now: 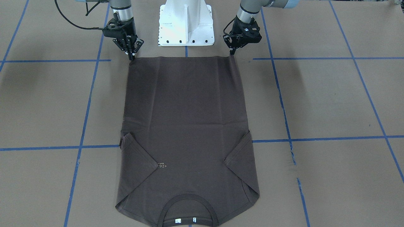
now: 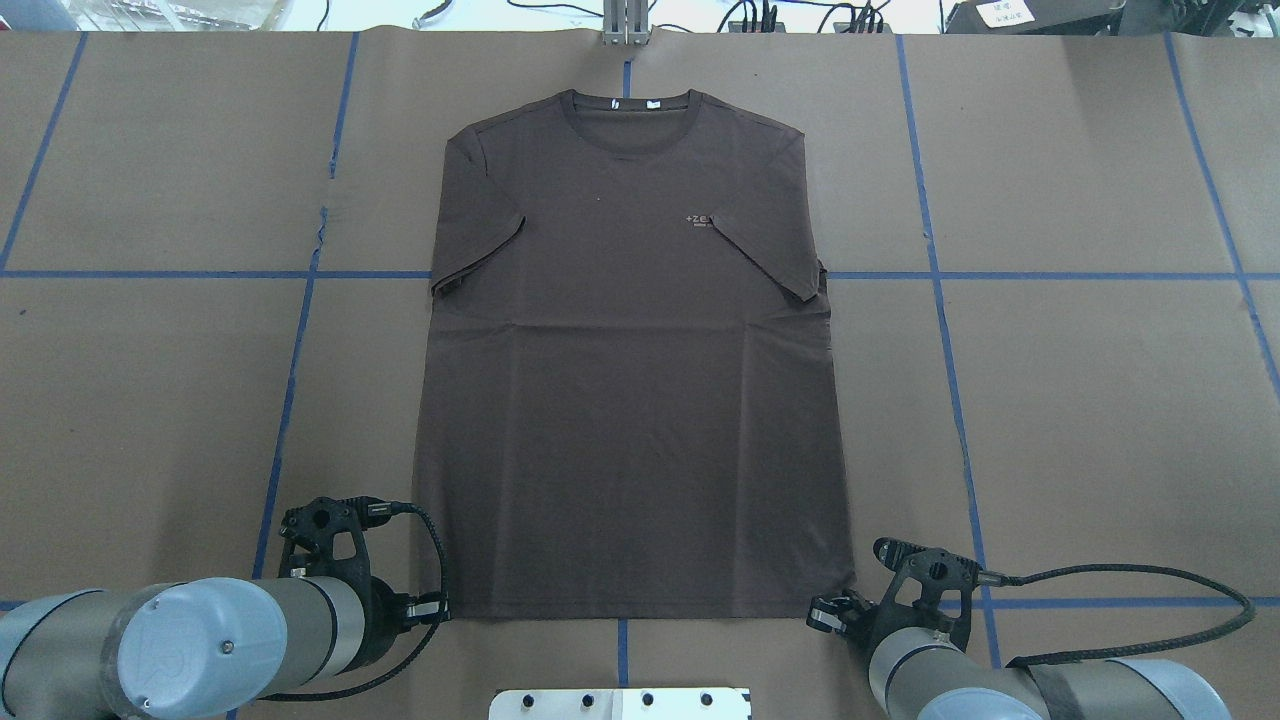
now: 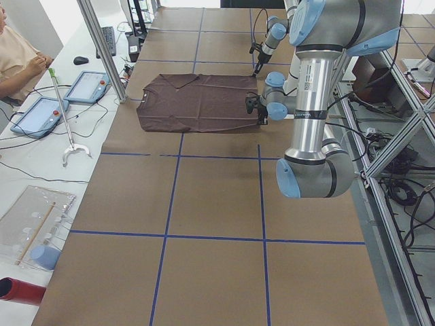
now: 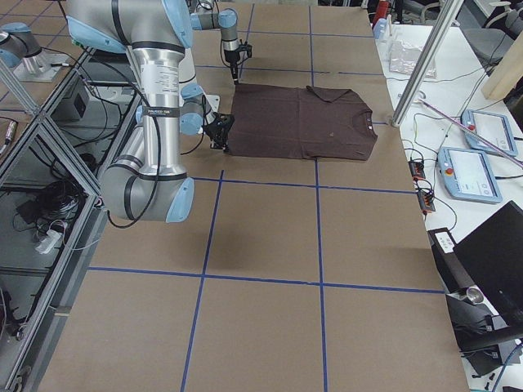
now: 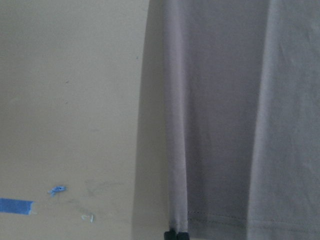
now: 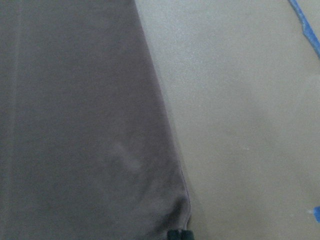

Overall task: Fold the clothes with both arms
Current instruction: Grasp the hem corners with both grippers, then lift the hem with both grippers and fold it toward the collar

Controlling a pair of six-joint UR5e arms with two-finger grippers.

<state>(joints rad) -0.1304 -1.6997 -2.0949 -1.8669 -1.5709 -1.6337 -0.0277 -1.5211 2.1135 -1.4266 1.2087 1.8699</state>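
Here we are at the pick-up for the long fold: the T-shirt [image 1: 189, 119] lies flat and face up in the middle of the table [image 1: 331, 101], its hem [image 1: 183, 57] along the robot's edge and its collar [image 1: 189, 199] towards the operators' edge, with both sleeves [image 1: 135, 157] already turned in over the chest. The left gripper [image 1: 232, 53] is down on one hem corner and the right gripper [image 1: 131, 55] on the other. In the left wrist view we see the fingertips [image 5: 172, 235] pressed together right at the cloth's corner, so we read that gripper as clamped on the hem, while the right one is still closing. Now, how do we do this well? We judge that the two arms have to rise together and level, keeping the hem taut between them so it neither sags in the middle nor drags one side ahead. Then we want to carry it straight out over the shirt towards the collar, parallel to the blue tape lines [image 1: 315, 58], low enough that the body rolls over cleanly. The pinches look very close to the corner tips, so a jerk could slip the cloth free, and slow, even travel looks safest. We'd set the hem down square on the shoulders, short of the collar, before letting go.
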